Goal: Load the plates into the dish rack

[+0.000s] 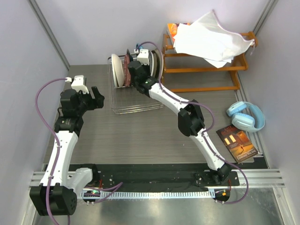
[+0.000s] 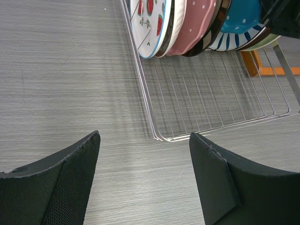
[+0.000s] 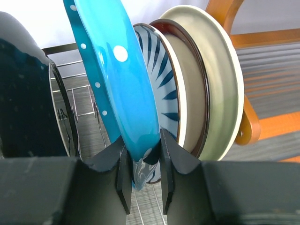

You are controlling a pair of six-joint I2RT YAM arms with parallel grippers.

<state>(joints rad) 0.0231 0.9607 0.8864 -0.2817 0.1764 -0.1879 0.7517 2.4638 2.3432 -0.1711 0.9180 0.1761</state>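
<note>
Top external view: right arm (image 1: 171,99) reaches over dish rack (image 1: 136,107), right gripper (image 3: 143,157) pinching upright blue dotted plate (image 3: 112,79); left gripper (image 1: 98,99) hovers nearby, jaws spread.

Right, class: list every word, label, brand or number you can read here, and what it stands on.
None is readable.
The book: lettering on its cover, too small and blurred to read.
The plates: painted patterns only, no words.
</note>
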